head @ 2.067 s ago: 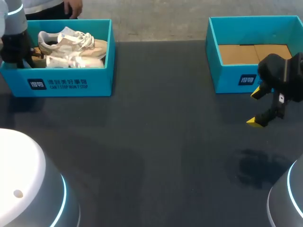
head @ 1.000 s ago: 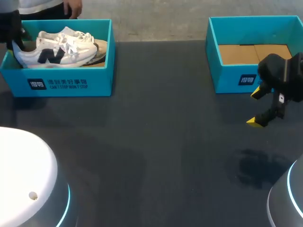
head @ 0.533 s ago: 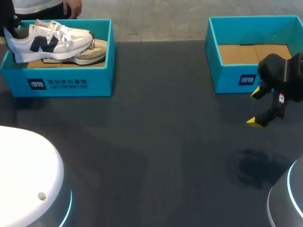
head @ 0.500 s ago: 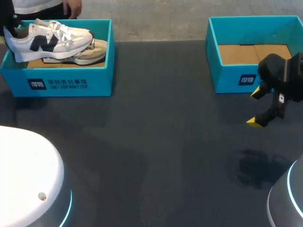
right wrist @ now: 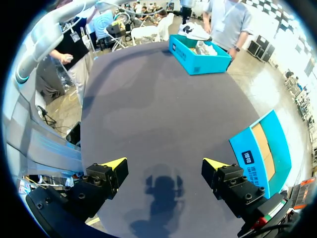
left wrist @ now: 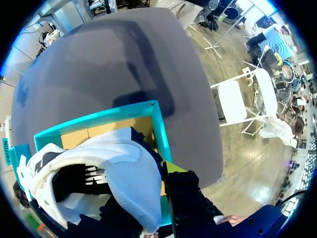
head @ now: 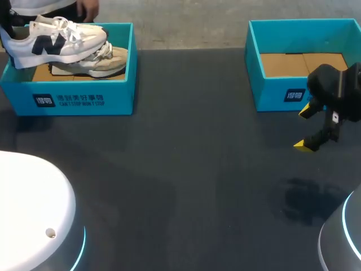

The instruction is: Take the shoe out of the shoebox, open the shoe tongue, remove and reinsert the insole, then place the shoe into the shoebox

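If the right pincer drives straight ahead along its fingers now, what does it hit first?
Probably the bare table: the open right pincer points down at it with nothing between. The empty shoebox sits off to one side.

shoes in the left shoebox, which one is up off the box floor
The white shoe with the dark side mark: it hangs above the rim of the shoebox, while the beige shoe lies inside the box beneath it.
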`<state>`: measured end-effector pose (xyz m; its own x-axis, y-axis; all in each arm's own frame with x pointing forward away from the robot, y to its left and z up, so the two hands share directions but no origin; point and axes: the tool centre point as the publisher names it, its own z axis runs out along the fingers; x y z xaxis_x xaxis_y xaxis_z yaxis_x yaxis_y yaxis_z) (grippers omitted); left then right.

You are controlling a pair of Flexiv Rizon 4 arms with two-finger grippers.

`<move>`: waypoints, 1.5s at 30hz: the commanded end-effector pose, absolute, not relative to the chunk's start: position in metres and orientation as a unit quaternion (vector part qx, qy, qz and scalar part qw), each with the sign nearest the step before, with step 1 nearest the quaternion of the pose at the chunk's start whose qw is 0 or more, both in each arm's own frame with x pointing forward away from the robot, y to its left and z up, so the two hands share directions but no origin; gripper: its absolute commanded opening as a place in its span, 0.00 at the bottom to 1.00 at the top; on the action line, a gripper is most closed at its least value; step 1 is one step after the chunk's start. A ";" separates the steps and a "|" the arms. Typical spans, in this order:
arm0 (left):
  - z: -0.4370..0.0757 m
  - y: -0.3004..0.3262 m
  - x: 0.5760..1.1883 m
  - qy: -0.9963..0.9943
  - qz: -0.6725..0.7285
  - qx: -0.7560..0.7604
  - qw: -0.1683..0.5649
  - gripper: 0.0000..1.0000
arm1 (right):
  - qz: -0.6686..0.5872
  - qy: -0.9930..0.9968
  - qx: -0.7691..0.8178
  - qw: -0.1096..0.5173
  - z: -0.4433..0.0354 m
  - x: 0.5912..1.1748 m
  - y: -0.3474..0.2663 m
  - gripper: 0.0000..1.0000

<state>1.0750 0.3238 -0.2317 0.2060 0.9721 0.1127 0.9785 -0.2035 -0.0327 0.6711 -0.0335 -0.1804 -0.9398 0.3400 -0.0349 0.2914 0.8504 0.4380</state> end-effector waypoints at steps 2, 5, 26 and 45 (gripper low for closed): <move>-0.230 0.324 1.074 -0.629 -0.035 -0.775 0.047 0.00 | 0.217 0.961 0.165 0.054 -0.181 0.673 -0.033 1.00; -0.230 0.324 1.074 -0.629 -0.035 -0.775 0.047 0.00 | 0.217 0.961 0.165 0.054 -0.181 0.673 -0.033 1.00; -0.211 0.312 1.036 -0.604 -0.015 -0.793 0.076 0.00 | 0.217 0.961 0.165 0.054 -0.181 0.673 -0.033 1.00; -0.189 0.270 0.976 -0.585 -0.019 -0.805 0.098 0.00 | 0.217 0.961 0.165 0.054 -0.181 0.673 -0.033 1.00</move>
<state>0.9930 0.2781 -0.1935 0.3142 0.9416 0.1215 0.9426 -0.2942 -0.1579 0.6712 -0.0335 -0.1803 -0.9398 0.3401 -0.0349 0.2914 0.8504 0.4381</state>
